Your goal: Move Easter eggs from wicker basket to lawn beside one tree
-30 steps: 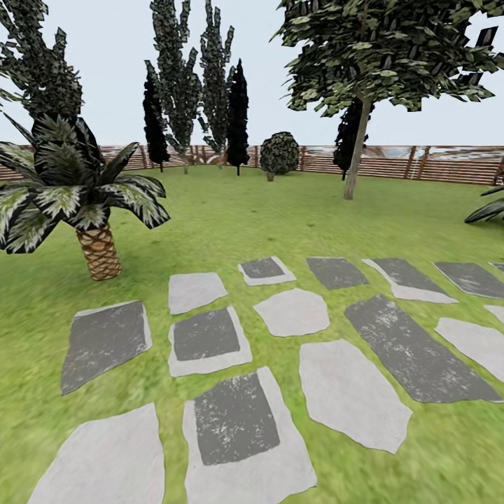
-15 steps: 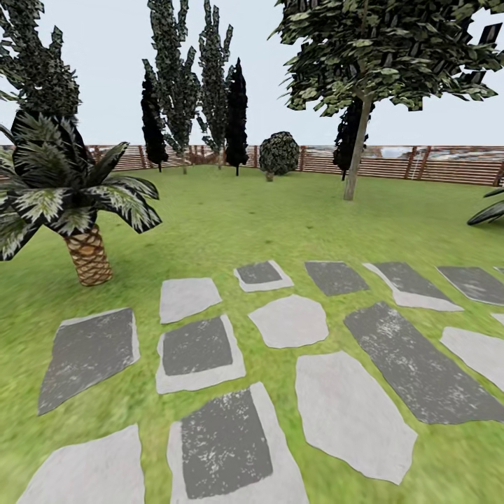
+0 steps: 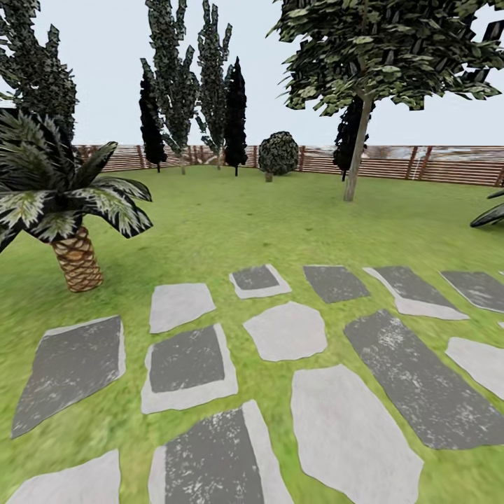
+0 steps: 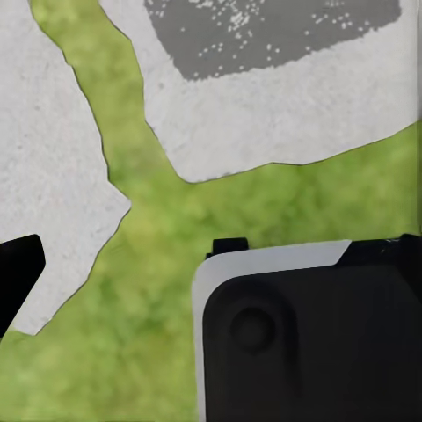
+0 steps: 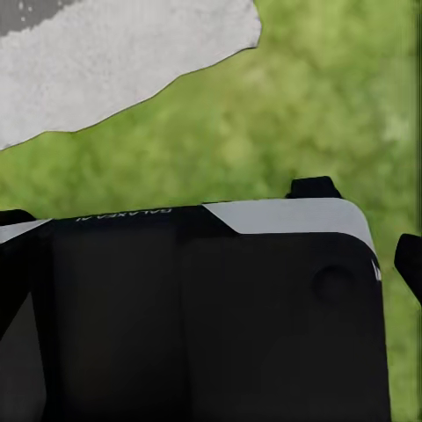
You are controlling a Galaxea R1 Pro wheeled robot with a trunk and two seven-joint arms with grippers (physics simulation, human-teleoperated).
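The Easter eggs and the wicker basket are out of view. The lawn [image 3: 231, 217] stretches ahead to a slatted fence. A tall tree [image 3: 357, 150] with a bare grey-brown trunk and a leafy crown stands on the grass at the far right. In the left wrist view my left gripper [image 4: 211, 264] hangs over grass and paving, with one dark fingertip [image 4: 19, 268] at the picture's edge. My right gripper [image 5: 211, 255] is over grass, one fingertip [image 5: 410, 262] at the edge. Both look spread apart with nothing between the fingers.
Grey paving stones [image 3: 287, 329] cover the near ground. A short palm [image 3: 73, 259] stands at the left. Dark cone-shaped trees [image 3: 234, 119] and a round bush [image 3: 278, 154] line the brown fence [image 3: 434, 164]. The robot's dark base [image 4: 308, 343] lies under both wrist cameras.
The whole head view has shifted: the palm has slid left and the paving stones down, so the camera has moved forward over the path. No object has moved.
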